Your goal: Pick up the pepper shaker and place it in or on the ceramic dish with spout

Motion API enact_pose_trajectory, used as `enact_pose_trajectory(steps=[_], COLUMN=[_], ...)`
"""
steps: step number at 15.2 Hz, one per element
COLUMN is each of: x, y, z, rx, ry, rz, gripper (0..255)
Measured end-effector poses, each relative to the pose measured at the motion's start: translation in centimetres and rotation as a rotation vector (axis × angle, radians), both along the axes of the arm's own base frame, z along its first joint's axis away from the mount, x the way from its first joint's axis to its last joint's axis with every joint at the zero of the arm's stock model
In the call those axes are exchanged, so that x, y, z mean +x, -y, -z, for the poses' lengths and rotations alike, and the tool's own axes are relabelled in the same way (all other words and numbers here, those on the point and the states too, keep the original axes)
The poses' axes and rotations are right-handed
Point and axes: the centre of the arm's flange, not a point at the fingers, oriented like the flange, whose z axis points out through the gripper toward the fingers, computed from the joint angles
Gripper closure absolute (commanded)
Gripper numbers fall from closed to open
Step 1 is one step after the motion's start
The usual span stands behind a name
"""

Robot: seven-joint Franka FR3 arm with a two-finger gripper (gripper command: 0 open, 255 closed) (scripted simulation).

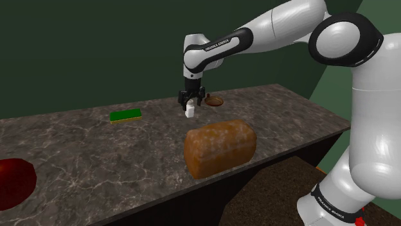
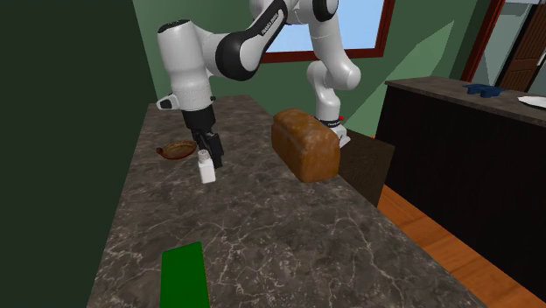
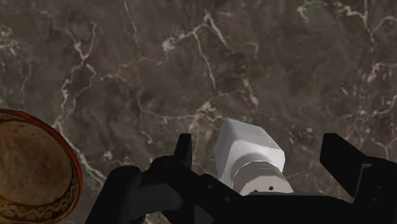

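The pepper shaker (image 1: 190, 113) (image 2: 207, 167) is a small white square-bodied bottle with a grey cap, standing on the dark marble counter (image 1: 96, 154). My gripper (image 1: 191, 101) (image 2: 209, 154) (image 3: 262, 151) is straight above it and open. In the wrist view the shaker (image 3: 249, 151) lies between the two fingers with a gap on each side, so neither touches it. The brown dish with a spout (image 1: 214, 101) (image 2: 178, 150) (image 3: 32, 168) lies on the counter a short way beside the shaker, and nothing is in it.
A large bread loaf (image 1: 220, 148) (image 2: 304, 143) stands near the counter's front edge, close to the arm's stand. A flat green sponge (image 1: 125, 115) (image 2: 185, 273) lies farther along the counter. A dark red round object (image 1: 13, 183) sits at the shoulder view's far left.
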Motion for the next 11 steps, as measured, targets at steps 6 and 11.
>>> enact_pose_trajectory(steps=[6,11], x=[0.0,0.0], y=[0.0,0.0], z=[-0.02,-0.02], rx=[0.0,0.0], ry=[0.0,0.0], rz=[0.0,0.0], gripper=[255,255])
